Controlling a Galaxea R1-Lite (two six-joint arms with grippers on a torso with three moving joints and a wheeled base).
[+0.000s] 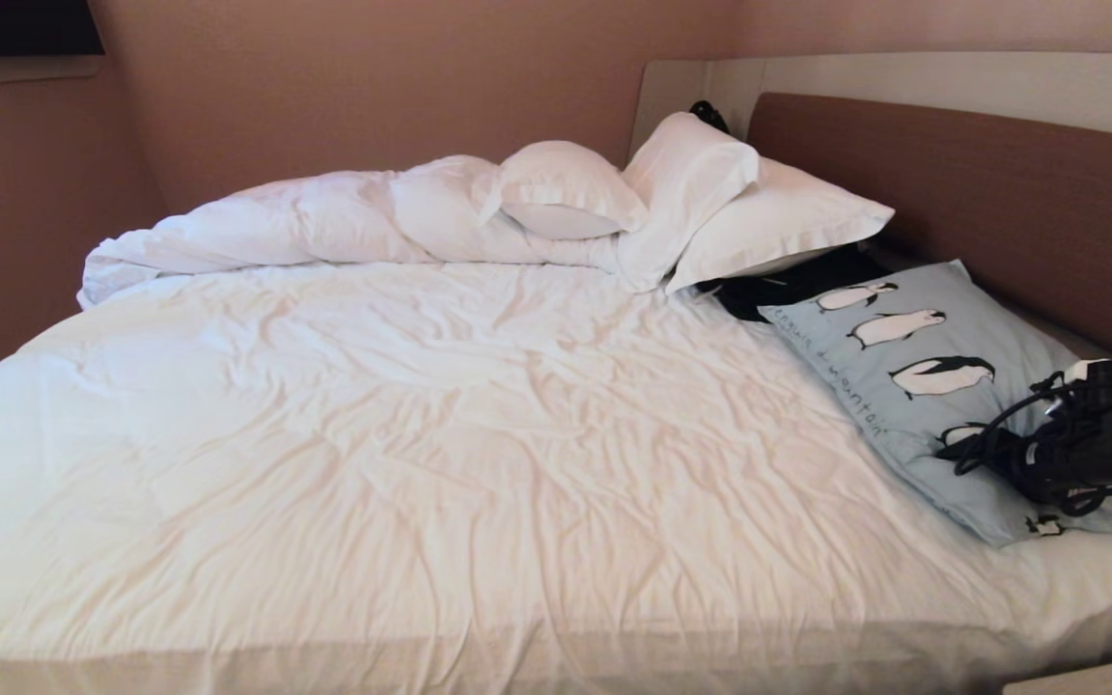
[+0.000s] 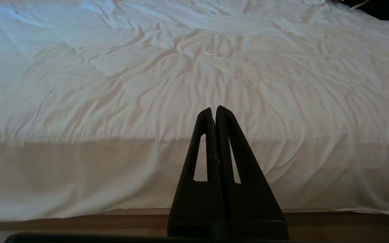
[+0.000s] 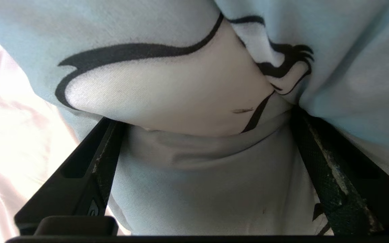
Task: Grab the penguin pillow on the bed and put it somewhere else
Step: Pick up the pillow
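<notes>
The duvet is seen bunched at the far left of the bed, w/ white pillows stacked beside it, prob. shoved aside to bare the sheet. The left gripper is parked at the bed's near edge, fingers pressed together, nothing held. At far right the penguin pillow is propped vs. the headboard. The right gripper is set on its near end, jaws wide, fabric bulging between them, not yet clamped. No containers are seen.
</notes>
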